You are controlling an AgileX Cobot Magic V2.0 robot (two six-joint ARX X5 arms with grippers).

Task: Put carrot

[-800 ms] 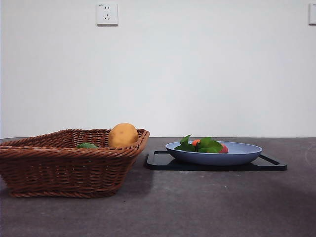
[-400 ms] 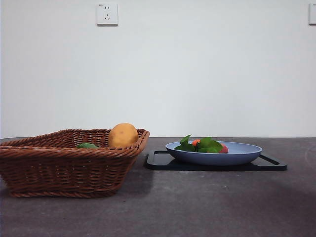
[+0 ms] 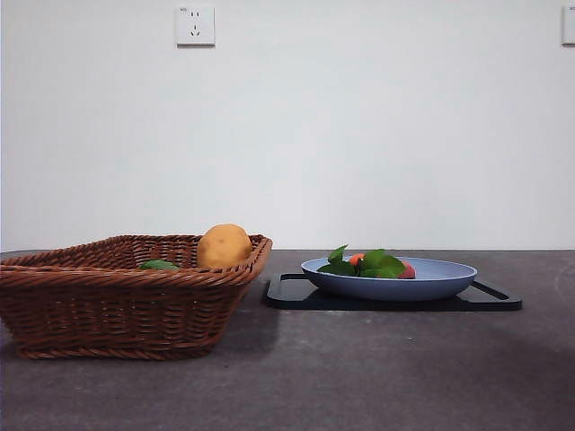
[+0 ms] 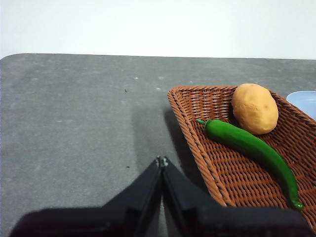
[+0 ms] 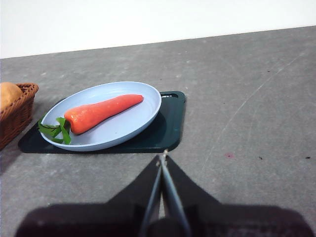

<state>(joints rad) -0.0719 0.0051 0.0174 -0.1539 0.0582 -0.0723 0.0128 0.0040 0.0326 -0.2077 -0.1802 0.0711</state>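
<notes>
Carrot [image 5: 101,112] is found lying flat in the blue plate [image 5: 129,129], which rests on a dark tray [image 5: 165,129] on the right part of the counter [image 3: 359,377]. Its leaf tuft is turned toward the wicker basket [image 3: 108,305] and its tapered tip points away from it. In the front view only the leaves and a little orange show above the plate rim.

The basket stands to the left of the tray, just beside it, and holds a potato [image 4: 255,108] and a green chili pepper [image 4: 252,148], the potato toward its far-right end.

The right gripper [image 5: 162,159] is held above bare counter on the near side of the tray, its jaws pressed together and holding nothing. The left gripper [image 4: 161,161] is likewise closed and empty, beside the basket's left edge. Neither is in contact with any object.

The step in hand is judged to be the approach for a grasp. The right gripper's jaws should be opened before descent and set across the thick orange body, not the leaves or the thin tip. The plate rim should be cleared, since a nudge could slide the plate on the tray.
</notes>
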